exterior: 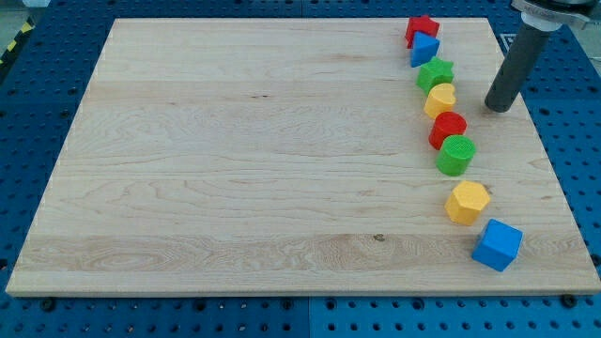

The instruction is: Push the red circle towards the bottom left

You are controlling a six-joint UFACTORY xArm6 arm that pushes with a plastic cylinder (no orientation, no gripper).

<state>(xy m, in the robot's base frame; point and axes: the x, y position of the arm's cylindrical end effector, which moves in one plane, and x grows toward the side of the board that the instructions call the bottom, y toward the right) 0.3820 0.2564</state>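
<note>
The red circle [448, 128] sits at the view's right side of the wooden board [235, 160], in a curved line of blocks. Above it lie a yellow block [439, 99], a green star [436, 72], a blue block [424, 49] and a red star [422, 27]. Just below it, touching or nearly so, is a green circle [456, 155]. My tip [497, 107] rests on the board to the right of the yellow block and up-right of the red circle, a short gap away.
A yellow hexagon [466, 202] and a blue cube [497, 244] lie lower on the right. The board's right edge is close behind my tip. A blue pegboard table [573, 141] surrounds the board.
</note>
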